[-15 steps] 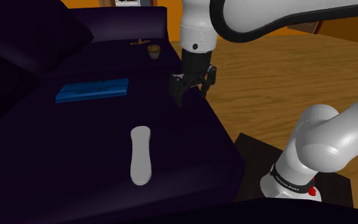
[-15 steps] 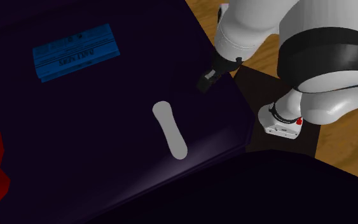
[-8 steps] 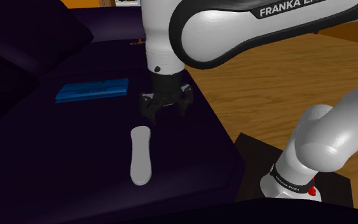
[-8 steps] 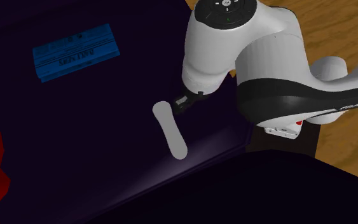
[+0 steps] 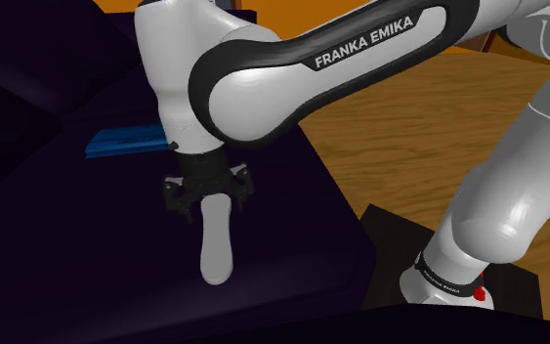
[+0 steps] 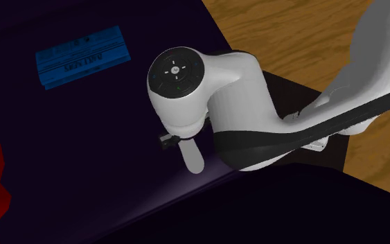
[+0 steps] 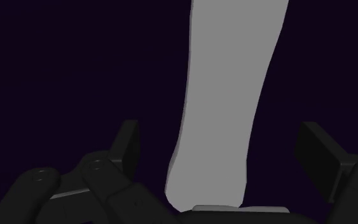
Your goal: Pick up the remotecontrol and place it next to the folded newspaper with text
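The blue folded newspaper [image 5: 126,142] is lying well apart from the gripper [image 5: 207,200], toward the shoulder view's left. The gripper is hanging over the dark purple surface [image 5: 77,235]. Its fingers [image 7: 128,149] are standing apart, straddling one end of the grey remote control [image 5: 216,252] without touching it.

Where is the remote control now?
The grey remote lies on the dark seat, lower centre of the shoulder view, one end under the open gripper, the blue newspaper up-left of it.

Spread gripper [image 5: 207,202] straddles one end of grey remote control [image 5: 216,249]
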You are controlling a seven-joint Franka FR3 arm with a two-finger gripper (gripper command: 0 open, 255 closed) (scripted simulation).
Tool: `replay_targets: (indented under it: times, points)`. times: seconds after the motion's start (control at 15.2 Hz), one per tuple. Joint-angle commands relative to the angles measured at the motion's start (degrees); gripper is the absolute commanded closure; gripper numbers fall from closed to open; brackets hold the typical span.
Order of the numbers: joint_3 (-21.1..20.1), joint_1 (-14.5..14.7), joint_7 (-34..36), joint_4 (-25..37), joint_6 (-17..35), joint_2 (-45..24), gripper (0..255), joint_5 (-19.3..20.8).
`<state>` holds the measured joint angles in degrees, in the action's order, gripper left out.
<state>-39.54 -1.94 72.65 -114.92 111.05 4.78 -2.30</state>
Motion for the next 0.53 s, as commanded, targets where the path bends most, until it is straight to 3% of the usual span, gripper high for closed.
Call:
replay_targets:
  times: [0.0, 0.46]
  points:
    - [-0.6, 0.1, 2.0, 0.4, 1.2, -2.1, 0, 1.2]
    - [-0.8, 0.2, 2.9, -3.2, 6.1, -3.8, 0, 2.4]
